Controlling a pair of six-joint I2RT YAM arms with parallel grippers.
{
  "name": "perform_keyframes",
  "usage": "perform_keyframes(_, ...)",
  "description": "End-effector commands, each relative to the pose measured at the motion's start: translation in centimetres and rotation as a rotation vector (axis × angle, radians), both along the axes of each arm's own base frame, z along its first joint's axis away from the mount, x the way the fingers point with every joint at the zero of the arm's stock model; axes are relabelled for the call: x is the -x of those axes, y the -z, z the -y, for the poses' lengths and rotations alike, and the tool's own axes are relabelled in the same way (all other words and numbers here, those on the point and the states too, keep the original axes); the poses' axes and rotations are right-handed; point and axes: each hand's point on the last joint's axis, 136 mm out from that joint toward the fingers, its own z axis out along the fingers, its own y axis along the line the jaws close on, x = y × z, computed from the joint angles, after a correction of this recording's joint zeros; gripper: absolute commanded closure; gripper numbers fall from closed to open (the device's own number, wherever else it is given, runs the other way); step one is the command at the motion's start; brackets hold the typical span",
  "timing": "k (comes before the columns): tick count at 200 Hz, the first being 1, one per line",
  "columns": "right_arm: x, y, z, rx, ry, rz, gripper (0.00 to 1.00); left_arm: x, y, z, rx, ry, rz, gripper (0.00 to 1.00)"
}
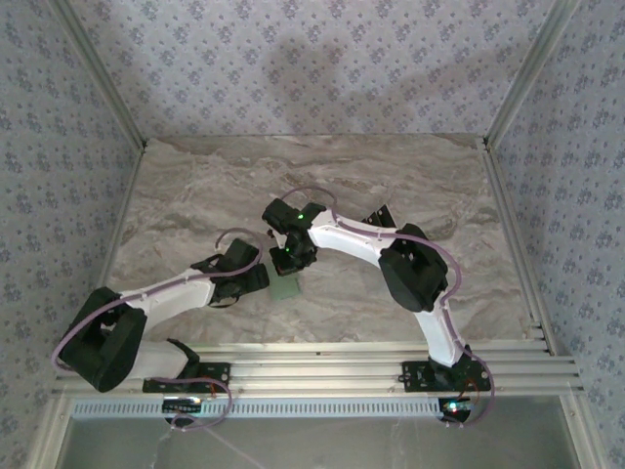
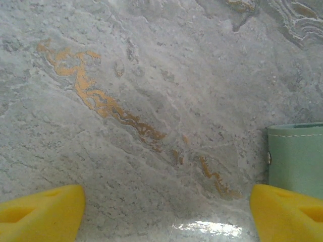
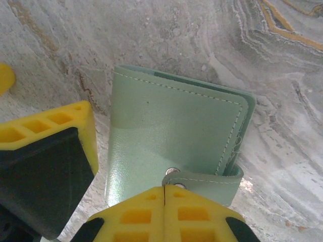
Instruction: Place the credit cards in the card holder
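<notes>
The sage-green card holder (image 3: 171,126) lies flat on the marble table, small in the top view as the card holder (image 1: 286,288). Its snap strap (image 3: 212,182) wraps round the right edge. My right gripper (image 3: 165,190) is shut, its tips meeting right at the strap's snap end; I cannot tell if they pinch it. My left gripper (image 2: 166,217) is open over bare marble, just left of the card holder (image 2: 298,159). One of its yellow fingers (image 3: 55,146) stands beside the holder. Small dark flat pieces, probably the credit cards (image 1: 379,217), lie behind the right arm.
The marble table (image 1: 195,195) is fenced by aluminium rails (image 1: 322,357) in front and at the sides, with patterned walls behind. Both grippers, left gripper (image 1: 260,277) and right gripper (image 1: 292,262), crowd together at the table's middle. The right arm's elbow (image 1: 415,269) rises at the right.
</notes>
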Motion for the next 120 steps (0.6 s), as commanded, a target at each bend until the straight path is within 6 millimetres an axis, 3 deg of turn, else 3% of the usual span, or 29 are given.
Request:
perform_keyframes(1,0.2,0.4,-0.8,-0.01,-0.004,-0.021,1.0,-0.3,0.2,0.6,0.018,0.015,-0.008,0.14)
perform_keyframes(120,0.6,2.6,-0.5,0.01,0.007,-0.063,1.0,-0.2,0.7,0.8,0.019,0.021,-0.022,0.15)
